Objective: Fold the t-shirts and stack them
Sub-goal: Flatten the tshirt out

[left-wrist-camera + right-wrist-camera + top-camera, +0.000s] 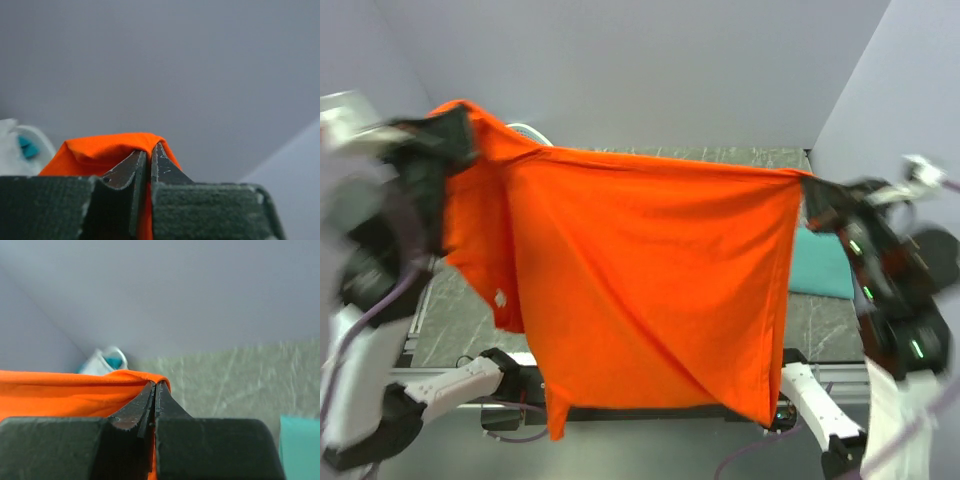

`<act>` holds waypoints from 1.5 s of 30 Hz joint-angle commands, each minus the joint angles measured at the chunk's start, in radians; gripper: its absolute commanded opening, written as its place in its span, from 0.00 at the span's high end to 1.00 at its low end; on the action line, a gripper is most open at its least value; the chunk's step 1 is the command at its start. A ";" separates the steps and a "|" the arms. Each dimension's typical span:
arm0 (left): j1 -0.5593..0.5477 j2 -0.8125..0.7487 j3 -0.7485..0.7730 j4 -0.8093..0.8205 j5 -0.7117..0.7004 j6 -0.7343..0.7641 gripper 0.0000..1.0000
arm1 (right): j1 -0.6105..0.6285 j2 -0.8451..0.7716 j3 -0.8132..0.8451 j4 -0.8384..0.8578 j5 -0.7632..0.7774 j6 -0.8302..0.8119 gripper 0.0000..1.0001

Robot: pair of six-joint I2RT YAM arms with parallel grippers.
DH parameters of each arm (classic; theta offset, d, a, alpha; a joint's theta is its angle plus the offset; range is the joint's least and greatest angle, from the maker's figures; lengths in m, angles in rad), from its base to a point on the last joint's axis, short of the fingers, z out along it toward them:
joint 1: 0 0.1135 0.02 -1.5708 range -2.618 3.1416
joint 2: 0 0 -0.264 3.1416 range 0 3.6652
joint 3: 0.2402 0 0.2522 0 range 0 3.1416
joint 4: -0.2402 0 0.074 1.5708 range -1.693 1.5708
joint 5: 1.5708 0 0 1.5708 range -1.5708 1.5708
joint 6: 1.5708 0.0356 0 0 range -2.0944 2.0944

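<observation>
You are holding the orange t-shirt (640,290) stretched out in the air between the two arms, well above the bench (460,320). I judge you are doing this so the cloth is hanging flat and can be laid down smooth for folding. Its top edge is running taut from far left to right, while the body is draping down toward the near edge. A teal t-shirt (820,265) is lying on the bench at the right, beneath the right arm, probably as the start of the stack. The white basket (107,362) is sitting toward the far left, behind the raised shirt. The left gripper (148,155) is pinching the shirt's left top corner, jaws nearly together with cloth folding over the tips. The right gripper (155,390) is clamping the right top corner the same way, closed tight on the cloth.
</observation>
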 commanded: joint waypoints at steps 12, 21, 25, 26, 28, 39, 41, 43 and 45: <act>0.303 0.887 -0.248 0.105 0.184 -0.040 0.67 | -0.075 0.818 -0.280 0.270 -0.058 -0.069 0.88; 0.300 0.975 -0.160 0.055 0.218 -0.112 0.00 | -0.074 0.905 -0.246 0.231 -0.053 -0.095 0.38; 0.300 0.833 -0.351 0.073 0.228 -0.182 0.00 | -0.068 0.846 -0.333 0.209 -0.053 -0.072 0.38; 0.300 0.811 -0.379 0.067 0.227 -0.199 0.01 | -0.066 0.840 -0.377 0.211 -0.044 -0.062 0.38; 0.300 0.753 -0.462 0.095 0.259 -0.222 0.01 | -0.060 0.837 -0.420 0.226 -0.035 -0.055 0.38; 0.300 0.809 -0.549 0.139 0.431 -0.282 0.01 | -0.017 0.921 -0.500 0.255 -0.059 -0.032 0.38; 0.300 0.858 -0.530 0.138 0.432 -0.285 0.01 | -0.015 0.924 -0.511 0.255 -0.058 -0.025 0.38; 0.300 0.904 -0.498 0.142 0.446 -0.287 0.03 | -0.014 0.921 -0.519 0.261 -0.058 -0.022 0.38; 0.300 0.946 -0.473 0.157 0.465 -0.287 0.07 | -0.014 0.923 -0.526 0.264 -0.059 -0.017 0.38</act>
